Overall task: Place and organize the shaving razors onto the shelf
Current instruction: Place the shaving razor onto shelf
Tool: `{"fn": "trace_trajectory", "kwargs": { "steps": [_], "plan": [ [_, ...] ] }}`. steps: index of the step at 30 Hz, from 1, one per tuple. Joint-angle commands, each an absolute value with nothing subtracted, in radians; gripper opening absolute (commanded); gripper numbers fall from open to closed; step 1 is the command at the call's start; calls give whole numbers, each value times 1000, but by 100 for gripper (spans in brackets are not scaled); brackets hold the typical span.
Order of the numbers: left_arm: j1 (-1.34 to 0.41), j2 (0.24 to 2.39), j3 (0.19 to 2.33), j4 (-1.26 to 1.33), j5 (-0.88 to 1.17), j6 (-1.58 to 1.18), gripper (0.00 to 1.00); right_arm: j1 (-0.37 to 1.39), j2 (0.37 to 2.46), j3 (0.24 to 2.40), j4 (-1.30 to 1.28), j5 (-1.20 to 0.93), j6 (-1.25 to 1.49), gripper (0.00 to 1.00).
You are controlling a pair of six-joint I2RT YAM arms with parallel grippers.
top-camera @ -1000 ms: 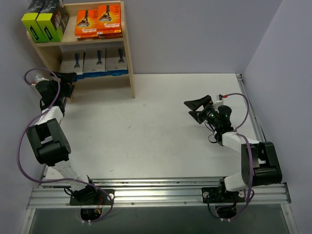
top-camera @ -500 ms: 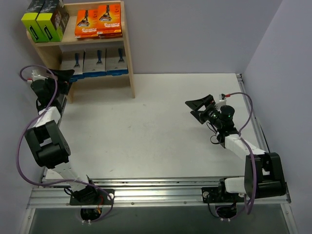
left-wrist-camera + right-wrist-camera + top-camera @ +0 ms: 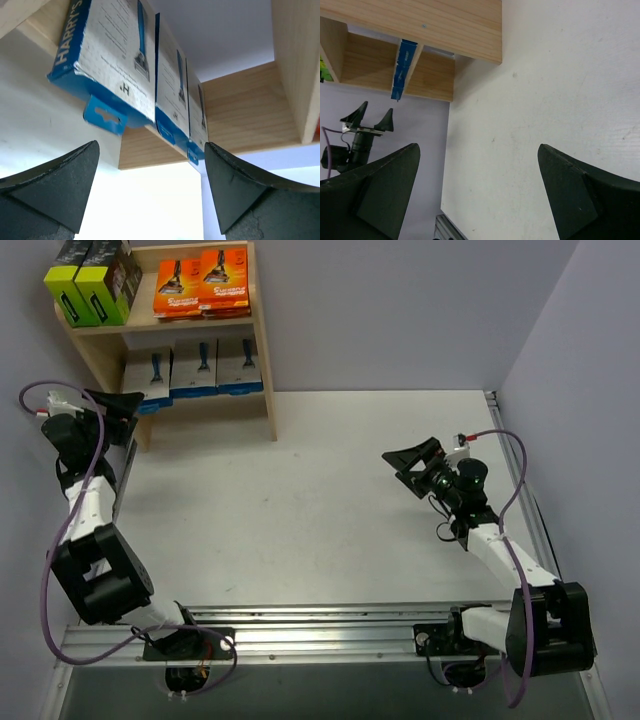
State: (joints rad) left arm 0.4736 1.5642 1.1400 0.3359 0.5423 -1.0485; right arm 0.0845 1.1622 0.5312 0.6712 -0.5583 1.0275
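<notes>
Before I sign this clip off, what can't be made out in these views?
Top view: black boxes cut off by the top edge; orange packs stacked, count unclear.
Left wrist: farthest grey card seen only at a slant.
Right wrist: grey cards seen edge-on only.

A robotics lab test cell, dressed up as a small shop display. A plain white bench (image 3: 300,500) is boxed in by bare lilac-grey walls (image 3: 400,310). A ribbed aluminium rail (image 3: 330,638) along its near edge carries two white-and-black robot arms (image 3: 85,500) trailing purple cables (image 3: 43,590). In the far left corner stands a light natural-wood two-tier shelf (image 3: 264,350) stocked with retail razor packs: flat orange packs (image 3: 200,285), black boxes with lime-green sides (image 3: 90,285) and flat grey cards showing a blue razor (image 3: 195,365).
</notes>
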Motion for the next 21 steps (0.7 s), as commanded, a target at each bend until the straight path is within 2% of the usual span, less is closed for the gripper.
{"fn": "trace_trajectory", "kwargs": {
  "steps": [1, 7, 11, 17, 21],
  "plan": [
    [494, 1445, 1118, 250, 568, -953, 94, 78, 1138, 555, 580, -574, 944, 100],
    [508, 1352, 1132, 14, 557, -830, 94, 78, 1115, 565, 493, -604, 877, 100],
    [531, 1299, 1063, 49, 594, -864, 94, 78, 1068, 561, 433, -610, 864, 100],
    [531, 1334, 1068, 72, 612, -870, 94, 78, 979, 551, 364, -611, 845, 100],
    [531, 1376, 1088, 98, 618, -882, 95, 78, 965, 549, 357, -617, 819, 93]
  ]
}}
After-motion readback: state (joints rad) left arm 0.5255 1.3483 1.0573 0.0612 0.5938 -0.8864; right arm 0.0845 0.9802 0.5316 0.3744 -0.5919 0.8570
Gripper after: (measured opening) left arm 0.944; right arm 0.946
